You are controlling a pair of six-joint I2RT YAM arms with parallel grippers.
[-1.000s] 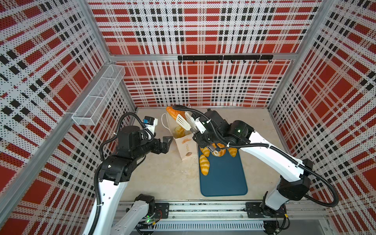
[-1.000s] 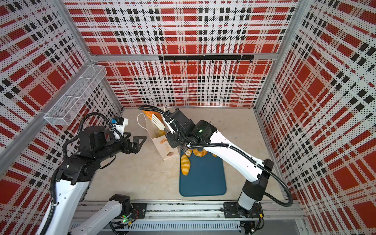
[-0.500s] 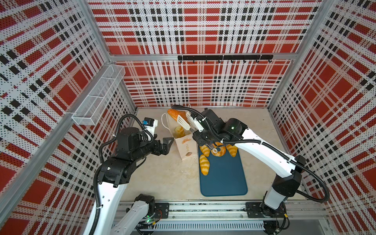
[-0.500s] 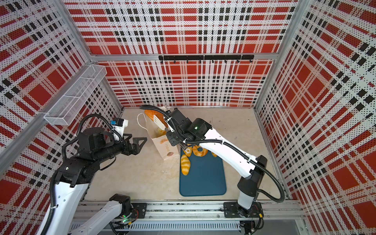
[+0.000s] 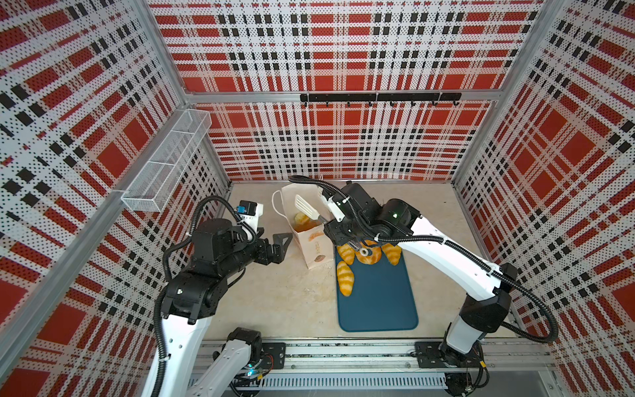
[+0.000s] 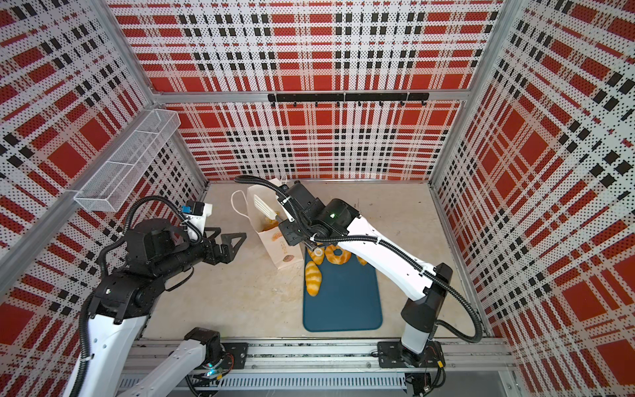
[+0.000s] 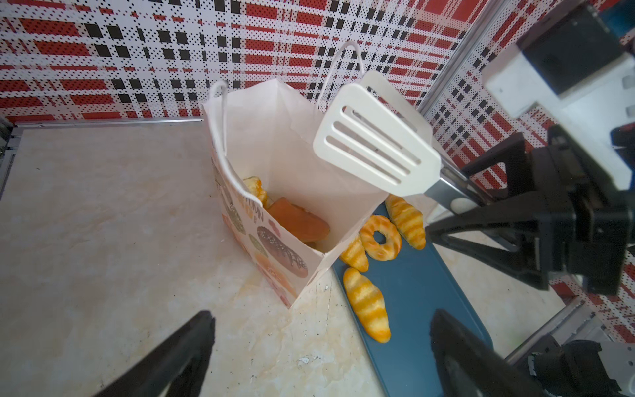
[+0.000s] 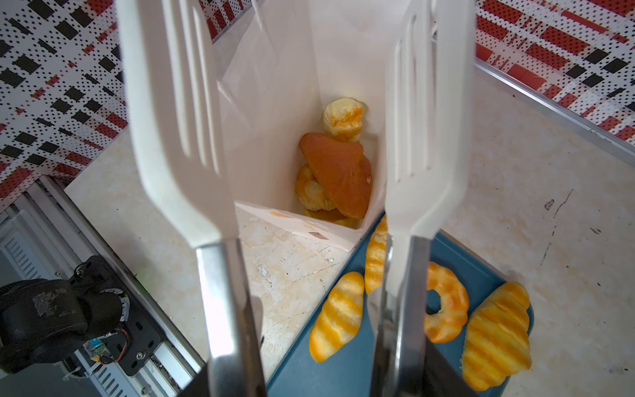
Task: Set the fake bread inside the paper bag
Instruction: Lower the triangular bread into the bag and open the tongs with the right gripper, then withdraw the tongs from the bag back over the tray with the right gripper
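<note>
The white paper bag stands open at the teal tray's far left corner. Inside it lie a brown triangular loaf and paler fake bread. On the tray rest several more: striped croissants and a ring doughnut. My right gripper holds white tongs over the bag's mouth, blades apart and empty. Left of the bag my left gripper is open and empty.
The teal tray lies right of the bag, its near half bare. A white mesh basket hangs on the left wall. A black hook rail runs along the back wall. Plaid walls close in three sides.
The tongs held the brown loaf above the bag; their blades have spread and the loaf now lies inside. The right arm shifted slightly left. The left arm drew back slightly.
</note>
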